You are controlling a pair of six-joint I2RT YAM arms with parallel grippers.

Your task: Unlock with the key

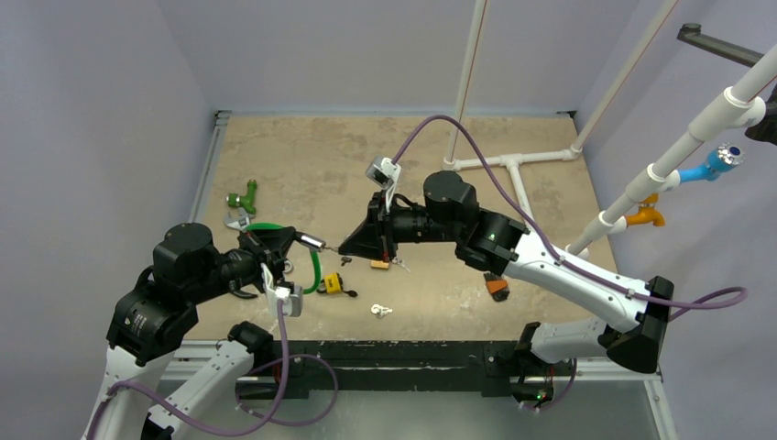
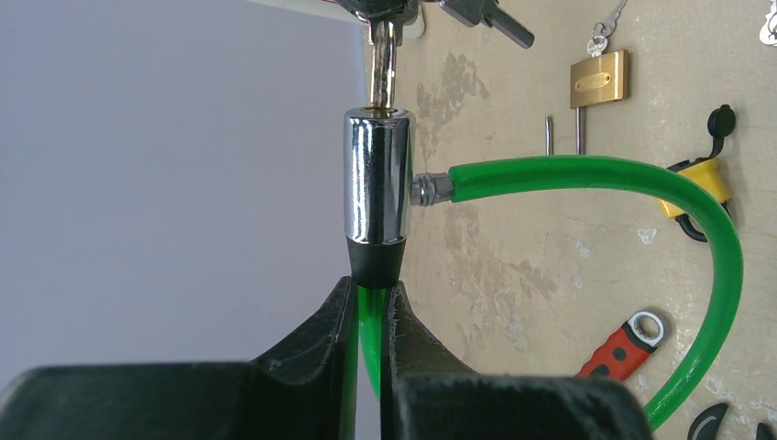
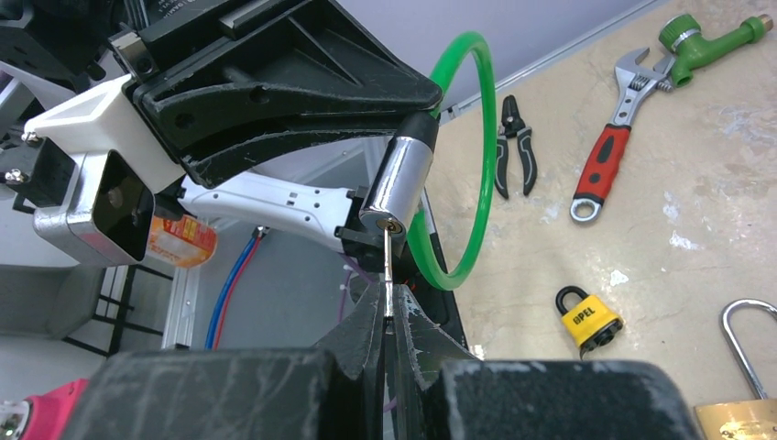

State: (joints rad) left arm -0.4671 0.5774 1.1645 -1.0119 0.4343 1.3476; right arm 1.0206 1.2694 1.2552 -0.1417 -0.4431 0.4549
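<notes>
The lock is a green cable lock with a chrome cylinder (image 2: 377, 179) and a looped green cable (image 2: 586, 172). My left gripper (image 2: 371, 298) is shut on the cable just behind the cylinder's black collar and holds it off the table. A thin metal key (image 3: 389, 266) runs from the keyhole in the cylinder's end face (image 3: 400, 183) into my right gripper (image 3: 389, 307), which is shut on its head. In the top view the two grippers meet tip to tip, left gripper (image 1: 298, 240) facing right gripper (image 1: 346, 247), above the table's near middle.
On the table lie a yellow padlock (image 3: 588, 318), a brass padlock (image 2: 599, 78), a red-handled wrench (image 3: 605, 165), small pliers (image 3: 513, 142), a green tap (image 3: 705, 37) and loose keys (image 1: 380, 310). A white pipe frame (image 1: 513, 165) stands at the back right.
</notes>
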